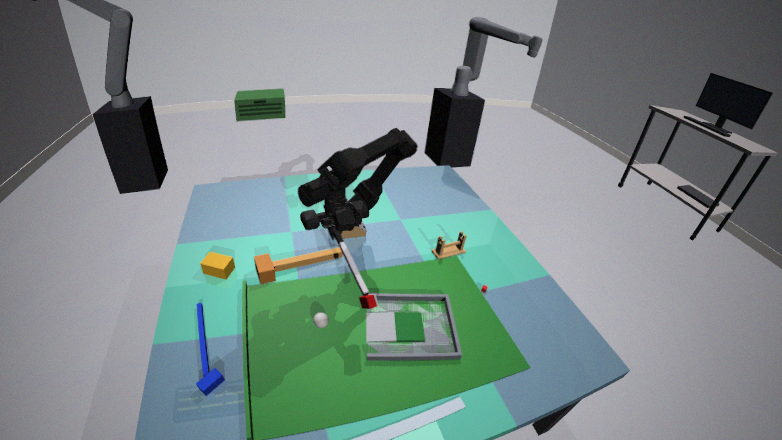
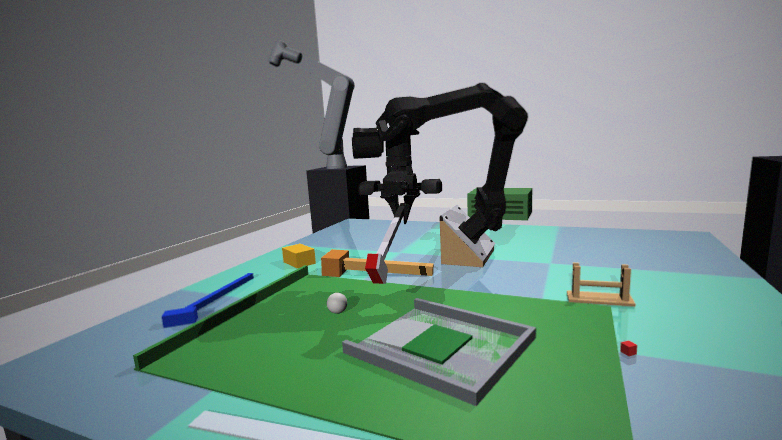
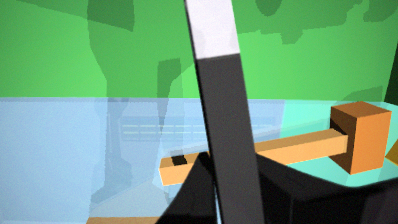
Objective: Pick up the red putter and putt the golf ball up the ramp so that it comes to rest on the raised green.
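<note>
My gripper (image 1: 335, 233) (image 2: 403, 213) (image 3: 219, 157) is shut on the dark grip of the red putter (image 1: 354, 267) (image 2: 389, 238) (image 3: 215, 30). The putter slants down from the fingers. Its red head (image 1: 368, 300) (image 2: 372, 267) is in the air, up and to the right of the ball in the top and exterior views; it is outside the wrist view. The white golf ball (image 1: 321, 319) (image 2: 336, 303) sits on the green mat (image 1: 295, 383) (image 2: 262, 372), at the open side of the pale ramp (image 1: 380, 327) (image 2: 398, 331). The raised green (image 1: 409, 327) (image 2: 437, 343) adjoins the ramp and is bare.
Grey rails (image 1: 413, 356) (image 2: 505, 363) border the ramp and green on three sides. An orange mallet (image 1: 306, 259) (image 2: 401, 267) (image 3: 300, 147) lies behind the mat. A yellow block (image 1: 217, 265) (image 2: 298, 256), a blue putter (image 1: 202, 339) (image 2: 218, 294) and a wooden rack (image 1: 450, 252) (image 2: 601, 298) stand or lie around it.
</note>
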`<state>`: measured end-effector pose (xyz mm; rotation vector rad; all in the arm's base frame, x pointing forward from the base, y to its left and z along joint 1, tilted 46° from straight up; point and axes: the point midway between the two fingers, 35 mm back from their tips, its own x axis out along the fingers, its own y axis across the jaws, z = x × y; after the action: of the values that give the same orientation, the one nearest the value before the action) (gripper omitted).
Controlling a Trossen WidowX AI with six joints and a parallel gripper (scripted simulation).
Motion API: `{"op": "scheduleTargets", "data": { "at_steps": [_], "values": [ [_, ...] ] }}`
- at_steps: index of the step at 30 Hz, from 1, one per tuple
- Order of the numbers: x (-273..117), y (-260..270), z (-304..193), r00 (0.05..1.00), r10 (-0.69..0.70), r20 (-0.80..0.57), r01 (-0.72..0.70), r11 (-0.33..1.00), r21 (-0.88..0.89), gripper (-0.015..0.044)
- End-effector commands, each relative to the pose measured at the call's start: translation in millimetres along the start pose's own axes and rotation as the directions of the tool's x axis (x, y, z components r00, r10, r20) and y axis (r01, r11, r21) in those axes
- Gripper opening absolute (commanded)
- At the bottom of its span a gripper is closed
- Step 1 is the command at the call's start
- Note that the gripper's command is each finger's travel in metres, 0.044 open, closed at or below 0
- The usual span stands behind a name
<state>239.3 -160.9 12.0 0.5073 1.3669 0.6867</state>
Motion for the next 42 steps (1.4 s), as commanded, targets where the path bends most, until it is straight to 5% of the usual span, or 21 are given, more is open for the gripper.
{"op": "scheduleTargets", "data": {
  "at_steps": [1,11,42],
  "values": [
    [0,-29,-17,1.000,-0.006,-0.006,0.007,0.988,0.154,0.0000],
    [6,-74,-54,1.000,-0.005,-0.030,0.017,0.910,0.415,0.0000],
    [60,-76,-56,1.000,-0.004,-0.030,0.016,0.908,0.418,0.0000]
  ]
}}
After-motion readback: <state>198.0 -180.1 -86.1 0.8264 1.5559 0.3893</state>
